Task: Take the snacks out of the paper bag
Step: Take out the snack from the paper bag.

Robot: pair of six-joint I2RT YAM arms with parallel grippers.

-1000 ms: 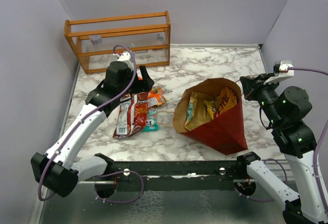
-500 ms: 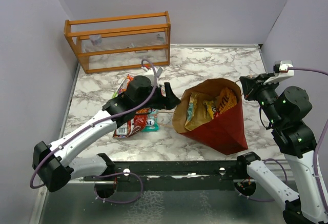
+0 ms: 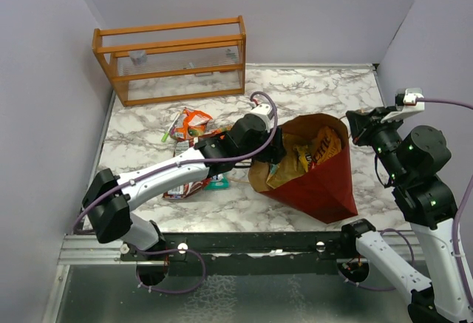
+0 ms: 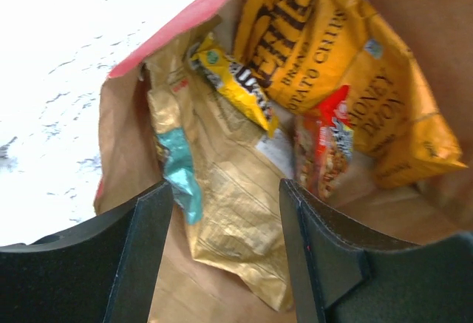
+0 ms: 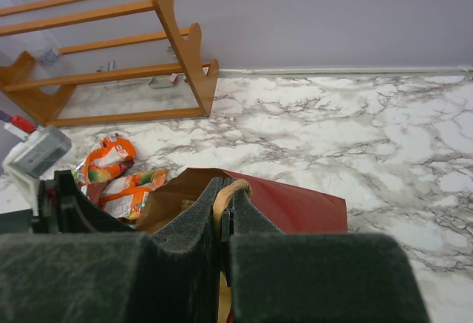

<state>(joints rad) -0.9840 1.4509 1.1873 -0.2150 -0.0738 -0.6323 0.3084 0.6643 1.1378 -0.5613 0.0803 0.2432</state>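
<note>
Paper bag (image 3: pixel 318 182) is lying on its side on the marble counter (image 3: pixel 295 90), right of the middle. It's dark red outside and brown inside, with the mouth facing left toward the left arm (image 3: pixel 170 171).

A bunch of snacks (image 3: pixel 299 157) are in there. The left wrist camera shows a crumpled gold packet (image 4: pixel 222 197) in the middle, a teal one (image 4: pixel 181 179) along its left edge and a small yellow packet (image 4: pixel 233 79) above it. There's a big orange chips bag (image 4: pixel 347 49) further in, with a red packet (image 4: pixel 325 153) poking out below it.

Left jaws are right at the bag's mouth, fairly wide, fingers (image 4: pixel 140 256) framing the gold packet, nothing clamped between them. Right jaws are pinched tight on the bag's tan cord handle (image 5: pixel 225 197) at the far right rim.

Out on the counter left of the bag there's an orange packet (image 3: pixel 194 122) near the wooden rack (image 3: pixel 174 60). A long red packet (image 3: pixel 177 188) and a teal-and-white packet (image 3: pixel 218 183) are partly hidden under the left arm.
</note>
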